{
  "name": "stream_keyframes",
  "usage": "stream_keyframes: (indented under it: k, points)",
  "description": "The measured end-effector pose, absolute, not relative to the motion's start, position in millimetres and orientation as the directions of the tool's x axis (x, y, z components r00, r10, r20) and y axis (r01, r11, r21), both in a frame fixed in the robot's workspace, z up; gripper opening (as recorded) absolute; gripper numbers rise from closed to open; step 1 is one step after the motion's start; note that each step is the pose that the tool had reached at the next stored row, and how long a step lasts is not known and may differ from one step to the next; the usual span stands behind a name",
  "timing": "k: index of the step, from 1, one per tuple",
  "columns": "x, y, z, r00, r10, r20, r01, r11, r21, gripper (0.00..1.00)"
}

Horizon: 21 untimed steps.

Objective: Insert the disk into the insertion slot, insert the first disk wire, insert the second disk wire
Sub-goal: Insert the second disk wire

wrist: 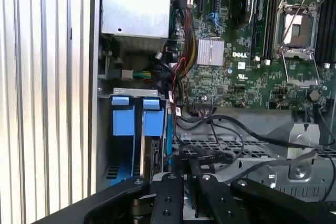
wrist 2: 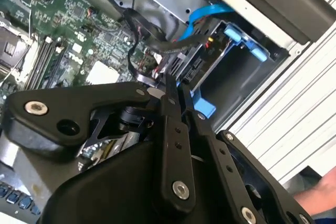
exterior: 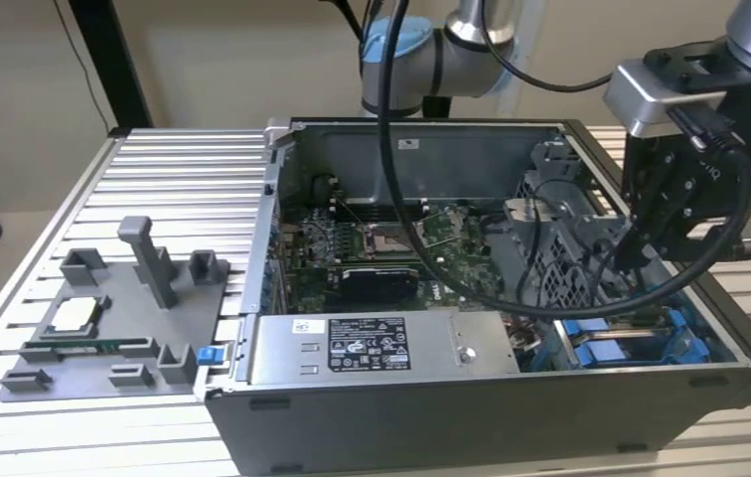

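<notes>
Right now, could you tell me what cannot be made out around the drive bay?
1. Blue carriers, first wrist view: edge-on, their contents hidden inside the bay.
2. Connector ends, second wrist view: covered by the pincer.
3. Bay floor, exterior view: crossed by black cables.

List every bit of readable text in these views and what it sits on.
Power-supply box label: print too small to read.
White sticker inside the case: too small to read.
Motherboard: a white maker's mark and tiny component markings, none quoted here.
</notes>
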<state>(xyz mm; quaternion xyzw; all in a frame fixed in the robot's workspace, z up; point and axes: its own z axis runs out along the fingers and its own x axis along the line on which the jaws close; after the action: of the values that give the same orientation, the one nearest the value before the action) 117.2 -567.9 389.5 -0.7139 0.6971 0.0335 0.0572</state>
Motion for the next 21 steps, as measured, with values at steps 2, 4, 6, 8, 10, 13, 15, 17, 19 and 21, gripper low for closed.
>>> stream_keyframes:
  k: [2,4,6,8,10,13,15,17,19,21]
  points:
    - [116.4,-569.4,388.3,0.026,-0.991,-0.128,-0.999,-0.022,-0.039,0.0]
    - [116.3,-570.5,386.5,0.027,-0.991,-0.128,-0.999,-0.021,-0.045,0.0]
    - [116.3,-571.7,384.8,0.028,-0.992,-0.127,-0.998,-0.022,-0.051,0.0]
    - [116.3,-572.9,382.5,0.029,-0.991,-0.127,-0.998,-0.022,-0.056,0.0]
    - [116.3,-573.9,380.2,0.029,-0.991,-0.127,-0.998,-0.022,-0.062,0.0]
    - [116.3,-575.2,377.3,0.03,-0.991,-0.127,-0.997,-0.022,-0.071,0.0]
    - [115.7,-577.0,376.5,0.031,-0.991,-0.127,-0.997,-0.021,-0.073,0.0]
    - [114.7,-578.6,375.5,0.031,-0.991,-0.127,-0.997,-0.021,-0.074,0.0]
    - [113.9,-579.6,373.7,0.031,-0.991,-0.127,-0.997,-0.022,-0.076,0.0]
    - [113.2,-580.5,371.2,0.031,-0.991,-0.126,-0.997,-0.021,-0.078,0.0]
